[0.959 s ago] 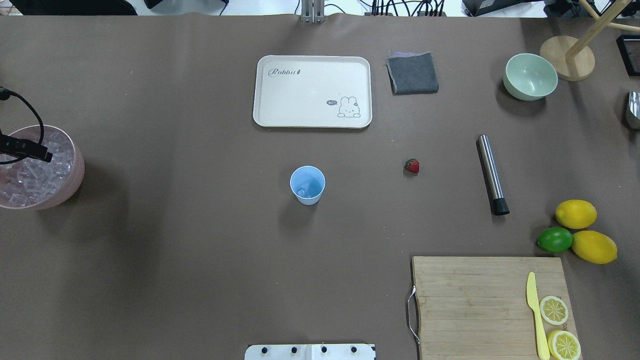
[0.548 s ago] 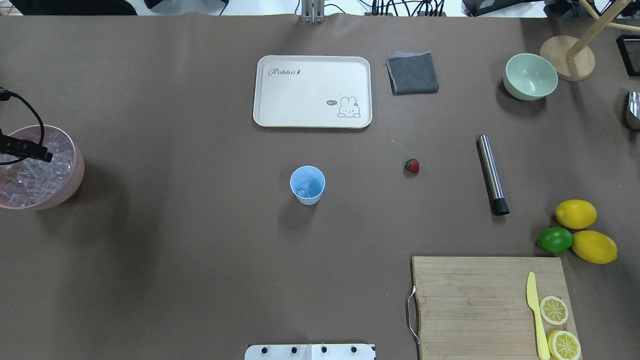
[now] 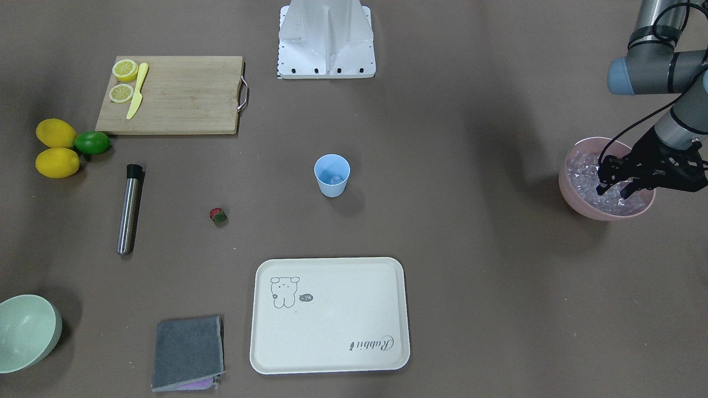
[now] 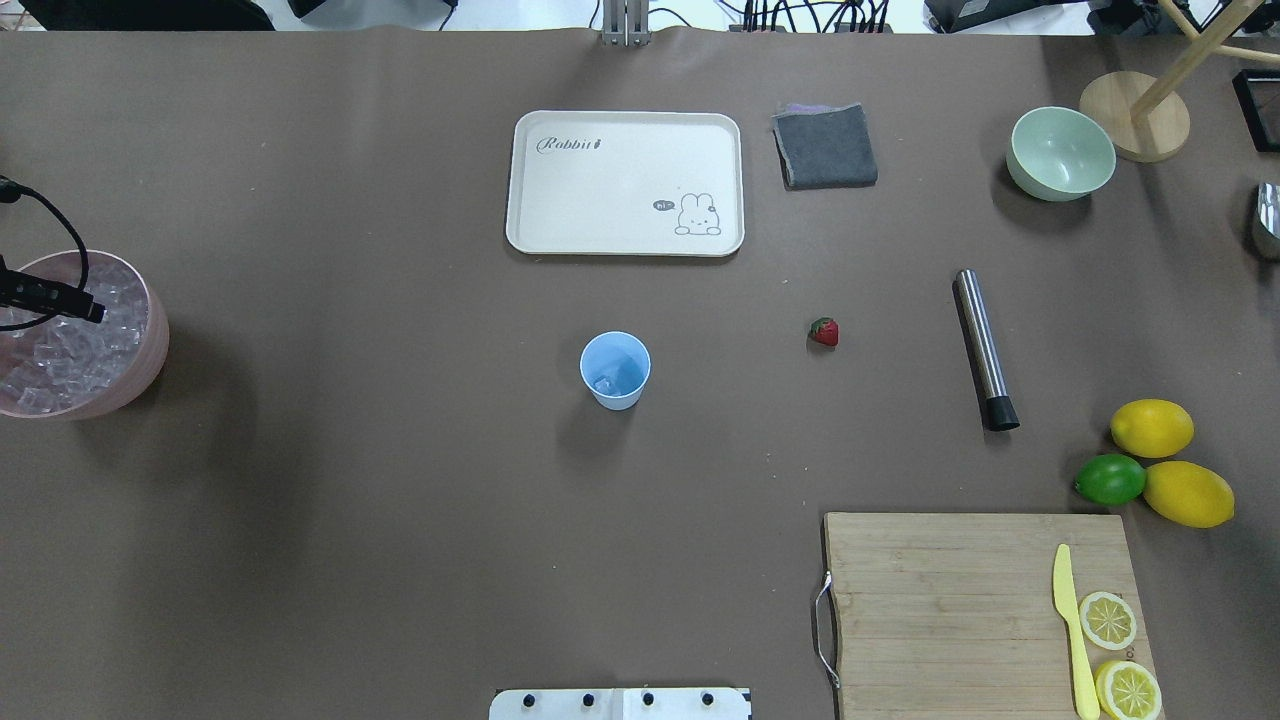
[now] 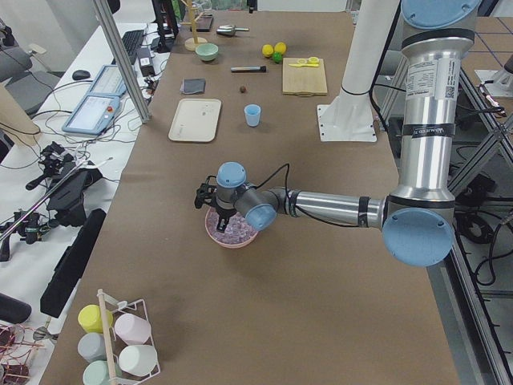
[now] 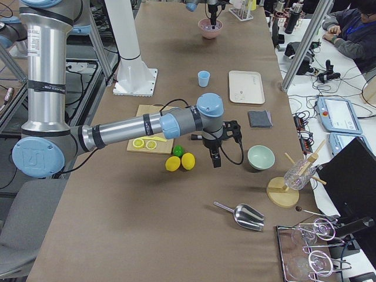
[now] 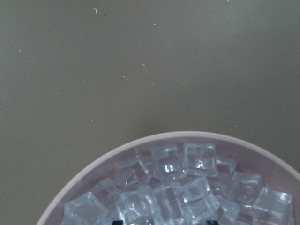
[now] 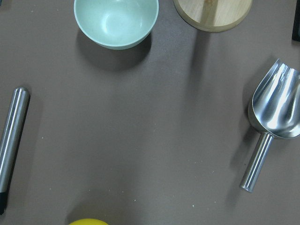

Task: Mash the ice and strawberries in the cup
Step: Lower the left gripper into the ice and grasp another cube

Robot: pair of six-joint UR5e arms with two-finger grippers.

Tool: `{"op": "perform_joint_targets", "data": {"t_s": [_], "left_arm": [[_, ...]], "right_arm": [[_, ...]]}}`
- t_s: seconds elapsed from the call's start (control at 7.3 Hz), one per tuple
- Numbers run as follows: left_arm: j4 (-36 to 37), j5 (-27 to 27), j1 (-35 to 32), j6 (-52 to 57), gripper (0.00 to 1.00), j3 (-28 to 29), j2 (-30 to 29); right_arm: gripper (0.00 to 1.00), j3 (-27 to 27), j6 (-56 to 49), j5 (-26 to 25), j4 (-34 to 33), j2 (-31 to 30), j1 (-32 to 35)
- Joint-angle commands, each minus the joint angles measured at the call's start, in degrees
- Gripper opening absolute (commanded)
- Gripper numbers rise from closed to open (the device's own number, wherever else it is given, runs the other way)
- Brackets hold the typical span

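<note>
The light-blue cup stands upright mid-table with a clear ice cube or two at its bottom; it also shows in the front view. The strawberry lies on the table to its right. A heap of ice fills the pink bowl at the far left. My left gripper hangs just over this ice, jaws apart, and holds nothing that I can see. My right gripper hovers near the lemons, only in the right side view; I cannot tell its state.
A steel muddler lies right of the strawberry. A cream tray, grey cloth and pale-green bowl sit at the back. Two lemons, a lime and a cutting board are front right. A metal scoop lies far right.
The left gripper has barely shifted over the pink bowl. Nothing else has moved.
</note>
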Motion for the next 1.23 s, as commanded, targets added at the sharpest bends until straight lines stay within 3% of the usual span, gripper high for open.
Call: {"op": "perform_joint_targets", "data": {"t_s": [0.0,0.82,1.1], "left_arm": [[0.0,-2.3,0.0,0.1,0.02,-0.9,0.2],[4.8,-9.7,-4.6,-1.4,0.00,-8.5,-1.9],[4.7,-9.3,-2.2,-17.6,0.00,-8.6,-9.4]], "right_arm": [[1.00,0.0,0.0,0.0,0.0,0.0,0.0],[1.00,0.0,0.0,0.1,0.0,0.0,0.0],[1.00,0.1,0.0,0.1,0.0,0.0,0.0]]}}
